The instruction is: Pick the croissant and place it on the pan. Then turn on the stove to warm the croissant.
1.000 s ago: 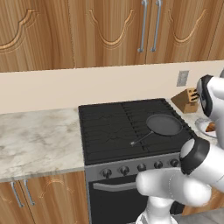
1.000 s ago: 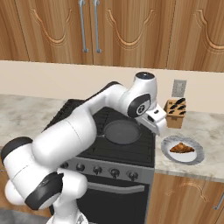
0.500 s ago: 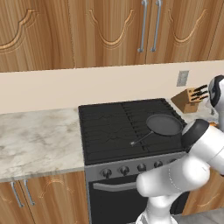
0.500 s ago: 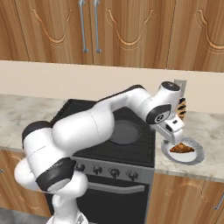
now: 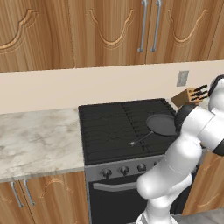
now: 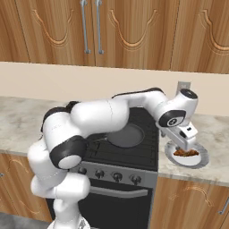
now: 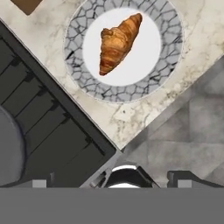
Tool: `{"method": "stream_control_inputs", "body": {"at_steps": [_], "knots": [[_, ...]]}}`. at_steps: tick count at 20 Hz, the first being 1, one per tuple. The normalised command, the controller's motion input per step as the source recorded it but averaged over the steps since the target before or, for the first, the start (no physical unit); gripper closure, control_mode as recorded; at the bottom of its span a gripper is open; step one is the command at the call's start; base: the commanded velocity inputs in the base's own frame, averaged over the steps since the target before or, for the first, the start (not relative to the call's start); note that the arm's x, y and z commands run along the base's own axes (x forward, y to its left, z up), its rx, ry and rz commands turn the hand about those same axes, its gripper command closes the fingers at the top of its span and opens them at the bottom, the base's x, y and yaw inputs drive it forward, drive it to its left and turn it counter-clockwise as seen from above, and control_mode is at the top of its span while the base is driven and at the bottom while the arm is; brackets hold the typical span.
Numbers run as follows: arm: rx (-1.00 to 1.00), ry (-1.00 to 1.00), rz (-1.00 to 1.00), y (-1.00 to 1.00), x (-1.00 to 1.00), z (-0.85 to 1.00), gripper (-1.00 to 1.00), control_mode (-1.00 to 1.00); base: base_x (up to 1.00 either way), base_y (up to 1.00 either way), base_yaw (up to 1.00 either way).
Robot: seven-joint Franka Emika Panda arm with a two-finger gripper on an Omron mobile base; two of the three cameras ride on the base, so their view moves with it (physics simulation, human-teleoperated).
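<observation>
Hand view looks straight down on the croissant (image 7: 119, 43), which lies on the white centre of a round plate (image 7: 166, 85) with a grey cracked-pattern rim. The plate sits on the marble counter (image 7: 205, 35) just beside the stove (image 7: 52, 131). The pan (image 7: 8, 148) is cut off at the left edge, so just a dark curved slice can be made out. The gripper (image 7: 109, 183) has its fingers spread wide and empty, their tips barely clearing the bottom.

In the right base view the gripper (image 6: 187, 142) hangs above the plate (image 6: 199, 156) and hides part of the croissant (image 6: 185, 153). The arm hides part of the pan (image 6: 127, 135).

In the left base view the pan (image 5: 162, 124) rests on the stove's (image 5: 109, 127) right side, partly behind the arm.
</observation>
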Motion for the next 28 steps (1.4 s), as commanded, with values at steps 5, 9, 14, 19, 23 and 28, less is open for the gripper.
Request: {"method": "stream_control_inputs", "body": {"at_steps": [5,9,14,19,23,28], "knots": [[0.02,0.05,0.0,-0.12,0.21,-0.4,-1.0,-1.0,0.0,0.0,0.0],[0.01,0.03,0.0,-0.07,0.3,-0.33,-1.0,-1.0,0.0,0.0,0.0],[0.0,0.0,0.0,-0.06,0.35,-0.27,-1.0,-1.0,0.0,0.0,0.0],[0.0,0.01,0.0,-0.14,0.32,-0.22,-1.0,-1.0,0.0,0.0,0.0],[0.0,0.0,0.0,-0.01,0.27,-0.26,-1.0,-1.0,0.0,0.0,0.0],[0.0,0.0,0.0,-0.01,0.16,-0.39,-1.0,-1.0,0.0,0.0,0.0]]}}
